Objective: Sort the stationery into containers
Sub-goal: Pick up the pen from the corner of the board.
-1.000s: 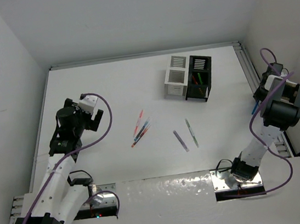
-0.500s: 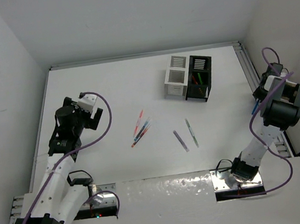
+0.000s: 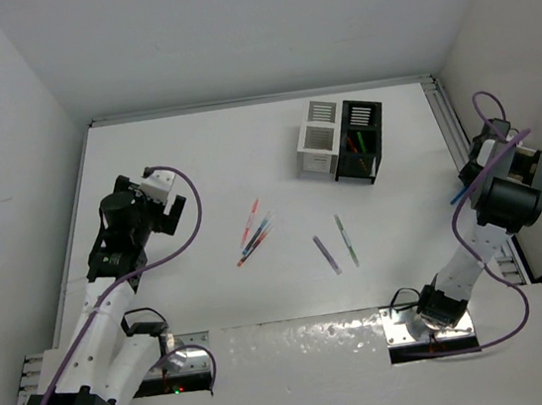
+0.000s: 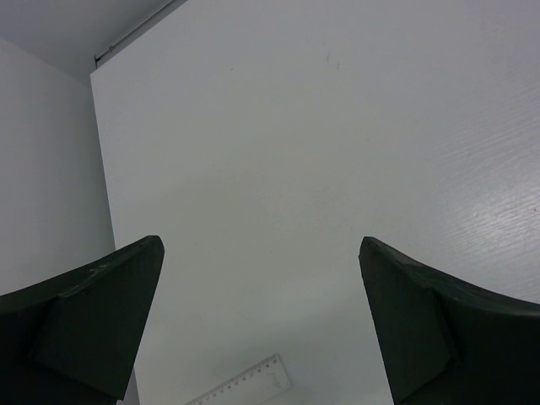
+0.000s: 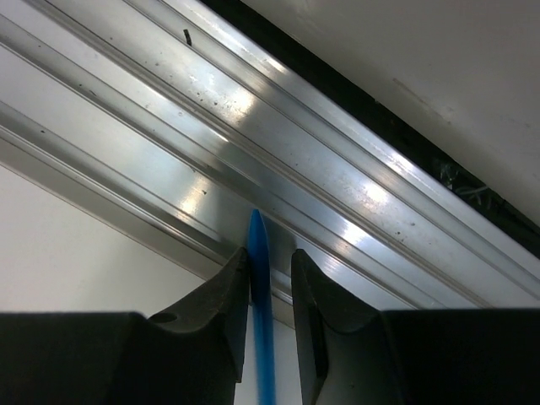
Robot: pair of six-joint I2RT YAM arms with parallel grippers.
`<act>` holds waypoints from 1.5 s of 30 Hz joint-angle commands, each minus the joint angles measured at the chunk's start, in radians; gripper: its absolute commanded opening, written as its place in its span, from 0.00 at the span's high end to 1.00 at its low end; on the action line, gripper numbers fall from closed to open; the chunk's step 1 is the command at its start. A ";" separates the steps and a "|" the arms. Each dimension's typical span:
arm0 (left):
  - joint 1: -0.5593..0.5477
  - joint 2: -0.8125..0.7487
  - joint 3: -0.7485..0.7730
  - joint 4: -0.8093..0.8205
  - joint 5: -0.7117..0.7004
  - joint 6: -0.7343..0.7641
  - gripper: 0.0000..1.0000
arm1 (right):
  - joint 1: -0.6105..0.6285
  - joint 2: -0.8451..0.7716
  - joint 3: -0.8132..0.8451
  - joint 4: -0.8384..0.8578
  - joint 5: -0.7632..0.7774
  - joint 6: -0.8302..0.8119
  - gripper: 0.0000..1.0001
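The white box (image 3: 320, 138) and the black box (image 3: 361, 141) stand side by side at the back right; the black one holds a few pens. Loose on the table lie a cluster of red and blue pens (image 3: 253, 233), a purple pen (image 3: 327, 254) and a green pen (image 3: 346, 240). My right gripper (image 3: 472, 172) is down at the table's right edge, shut on a blue pen (image 3: 458, 195). In the right wrist view the pen (image 5: 261, 329) runs up between my fingertips (image 5: 270, 261). My left gripper (image 3: 173, 203) is open and empty over bare table at the left (image 4: 260, 245).
A clear plastic ruler (image 4: 245, 388) lies on the table just below my left fingers. An aluminium rail (image 5: 278, 143) runs along the right table edge under my right gripper, with the side wall close behind it.
My right wrist has shifted slightly away from the right wall with the blue pen still in it. The left arm has barely moved.
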 commanded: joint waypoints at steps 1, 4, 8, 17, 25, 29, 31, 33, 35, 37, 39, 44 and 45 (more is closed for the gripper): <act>0.012 -0.013 0.034 0.023 -0.002 -0.005 0.00 | -0.003 0.015 -0.013 -0.034 -0.027 0.000 0.74; 0.012 -0.013 0.034 0.028 -0.002 -0.003 0.00 | -0.001 0.015 -0.013 -0.034 -0.048 -0.005 0.81; 0.012 -0.015 0.032 0.029 -0.002 -0.005 0.00 | 0.000 -0.005 -0.023 -0.027 -0.061 -0.014 0.96; 0.012 -0.016 0.031 0.032 0.001 -0.014 0.00 | 0.052 -0.215 -0.127 0.056 0.010 -0.097 1.00; 0.014 -0.019 0.038 0.040 0.034 -0.049 0.00 | 0.161 -0.460 -0.215 0.154 -0.062 -0.184 1.00; 0.014 -0.030 0.029 0.039 0.037 -0.058 0.00 | 0.245 -0.545 -0.207 0.191 -0.096 -0.238 1.00; 0.014 -0.039 0.018 0.040 0.037 -0.060 0.00 | 0.279 -0.582 -0.189 0.190 -0.113 -0.275 1.00; 0.014 -0.042 0.017 0.043 0.038 -0.066 0.00 | 0.339 -0.611 -0.158 0.191 -0.126 -0.307 1.00; 0.014 -0.045 0.012 0.043 0.040 -0.067 0.00 | 0.399 -0.690 -0.140 0.235 -0.169 -0.364 1.00; 0.014 -0.045 0.008 0.045 0.041 -0.071 0.00 | 0.436 -0.723 -0.129 0.307 -0.209 -0.388 1.00; 0.014 -0.053 0.002 0.051 0.044 -0.080 0.00 | 0.492 -0.737 -0.117 0.351 -0.249 -0.413 1.00; 0.012 -0.065 -0.017 0.059 0.057 -0.095 0.00 | 0.615 -0.680 -0.099 0.501 -0.297 -0.447 1.00; 0.014 -0.068 -0.020 0.058 0.057 -0.095 0.00 | 0.632 -0.662 -0.094 0.513 -0.282 -0.466 1.00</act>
